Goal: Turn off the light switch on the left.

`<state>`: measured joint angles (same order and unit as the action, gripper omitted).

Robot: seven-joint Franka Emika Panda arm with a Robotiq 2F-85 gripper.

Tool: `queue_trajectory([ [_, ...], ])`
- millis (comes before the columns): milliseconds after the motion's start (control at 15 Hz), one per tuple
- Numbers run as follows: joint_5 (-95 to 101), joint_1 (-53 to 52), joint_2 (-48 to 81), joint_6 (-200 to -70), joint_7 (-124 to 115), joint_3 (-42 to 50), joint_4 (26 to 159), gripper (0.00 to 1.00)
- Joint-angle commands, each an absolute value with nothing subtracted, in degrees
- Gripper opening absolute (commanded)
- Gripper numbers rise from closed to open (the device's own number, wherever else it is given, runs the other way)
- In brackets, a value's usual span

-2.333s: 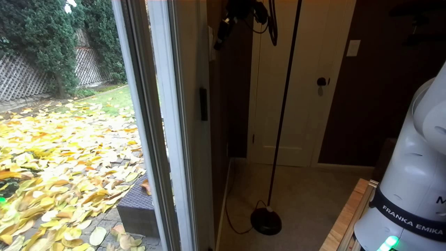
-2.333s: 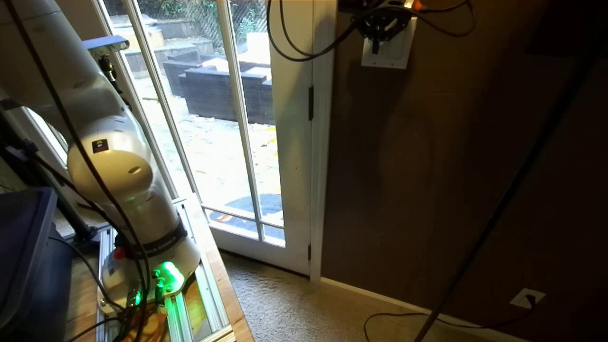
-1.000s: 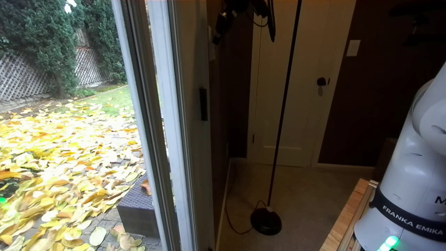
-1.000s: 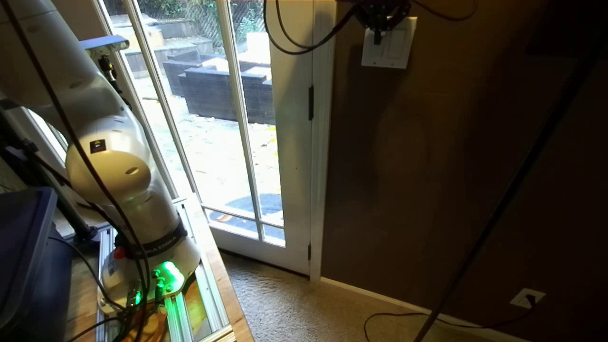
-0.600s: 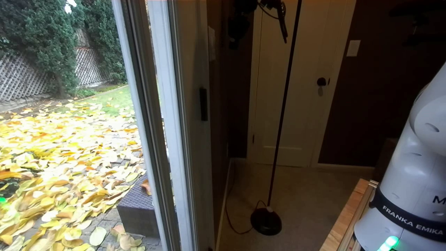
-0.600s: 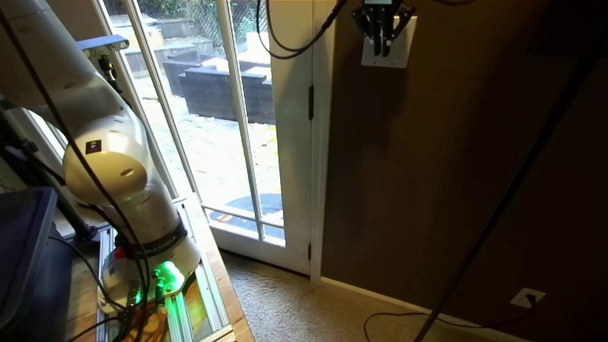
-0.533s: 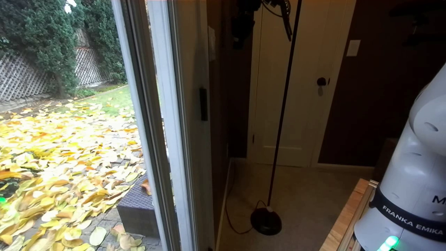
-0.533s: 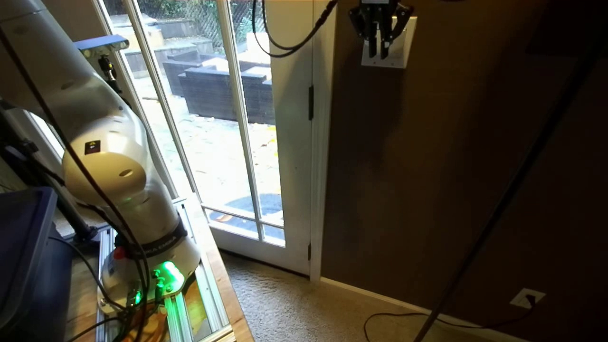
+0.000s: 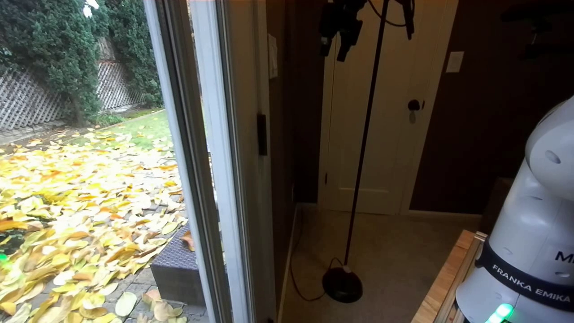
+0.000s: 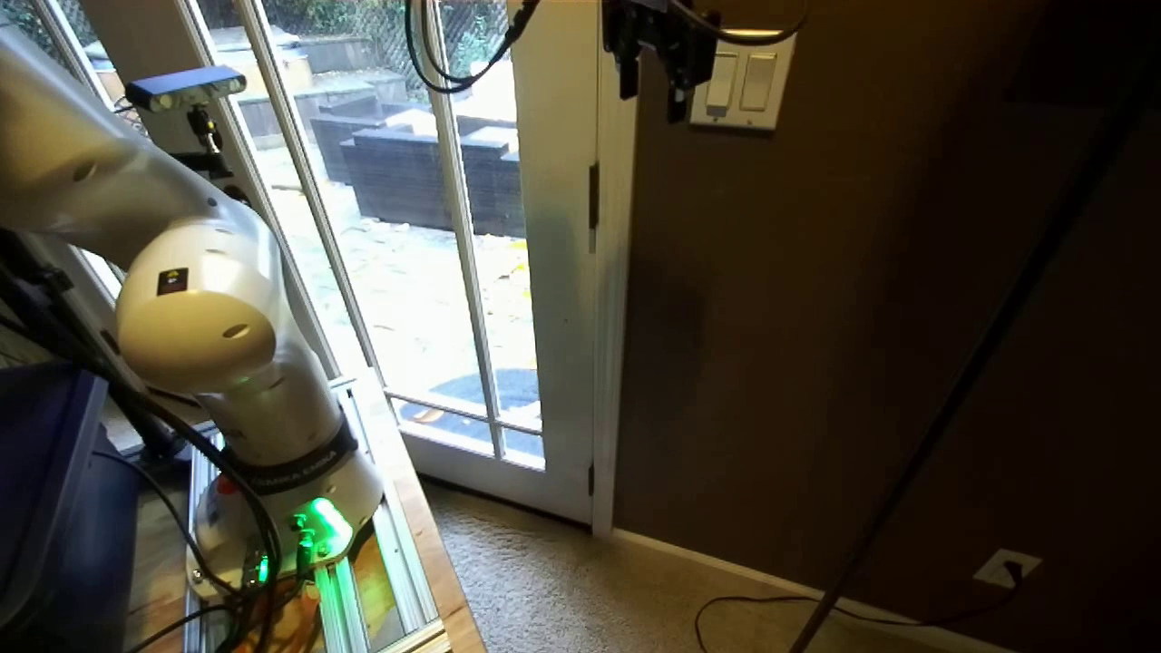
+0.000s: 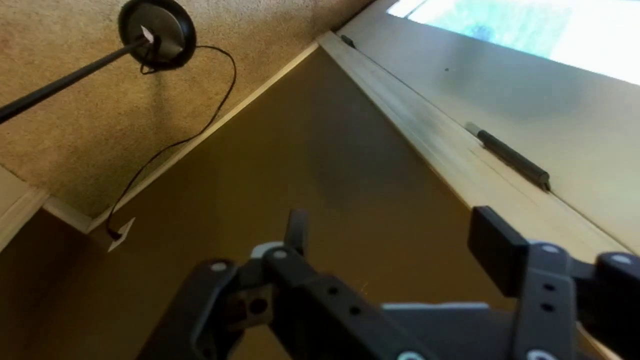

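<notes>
On the brown wall, a white switch plate (image 10: pixel 736 121) carries two rocker switches and shows edge-on in an exterior view (image 9: pixel 272 56). The light switch on the left (image 10: pixel 722 80) is now in plain sight, its lower end darker than the rest. To the left of the plate in that view hangs my gripper (image 10: pixel 653 96), apart from the switch. An exterior view also has the gripper (image 9: pixel 334 51) well off the wall. From the wrist, the gripper (image 11: pixel 395 236) stands open with nothing between its fingers; the switches are out of that view.
A floor lamp's black pole (image 9: pixel 368 112) rises from a round base (image 9: pixel 342 285). Its cord runs to a wall outlet (image 10: pixel 1007 569). A glazed door (image 10: pixel 567 272) adjoins the wall. A dark bin (image 10: pixel 54 472) stands beside the robot base.
My gripper was shut in front of the switch plate. It has since backed off the wall, moved to the side and opened, uncovering both rockers.
</notes>
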<state>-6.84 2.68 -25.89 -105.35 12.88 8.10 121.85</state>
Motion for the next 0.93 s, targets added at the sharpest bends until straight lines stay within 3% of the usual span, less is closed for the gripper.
queue_trajectory([
  [0,-6.99,4.38,-36.33,-116.23,8.02,6.76,133.57,1.0],
  [133,-2.86,5.62,-39.6,-121.69,7.19,5.34,137.14,1.0],
  [200,-5.37,3.61,-33.91,-116.82,8.86,7.41,131.28,1.0],
  [867,-3.53,4.35,-38.52,-120.77,8.08,6.48,136.13,1.0],
])
